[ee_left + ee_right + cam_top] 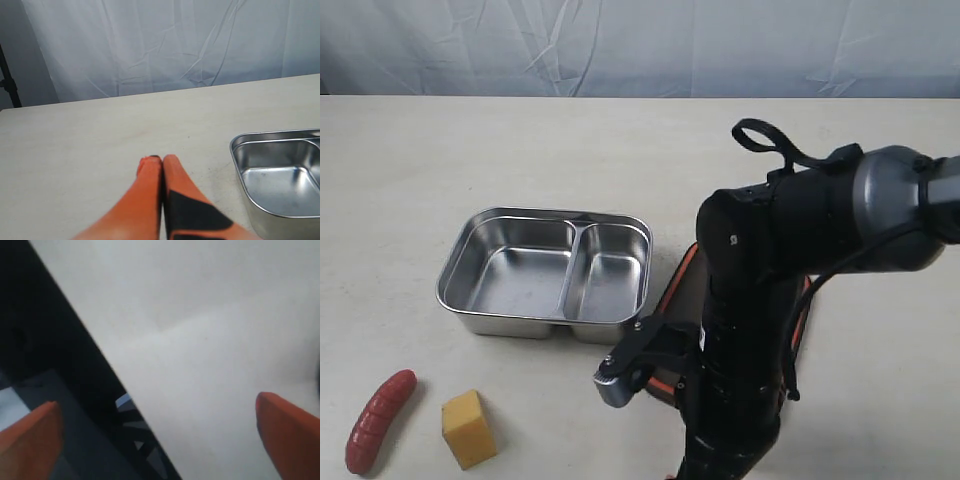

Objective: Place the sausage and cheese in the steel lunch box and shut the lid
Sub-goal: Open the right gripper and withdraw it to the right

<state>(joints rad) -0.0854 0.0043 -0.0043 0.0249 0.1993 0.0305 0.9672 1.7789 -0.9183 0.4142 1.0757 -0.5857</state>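
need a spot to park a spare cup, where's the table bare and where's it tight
Bare: the wide strip of table between the steel lunch box and the backdrop. Crowded: the near-left corner with the sausage and cheese, and beside the box where the right arm hangs over the lid.

Glossy black and grey right arm (750, 300), rounded housings, looped black cable (788, 147) above its grey joint, tapered orange jaws, some black-patched.
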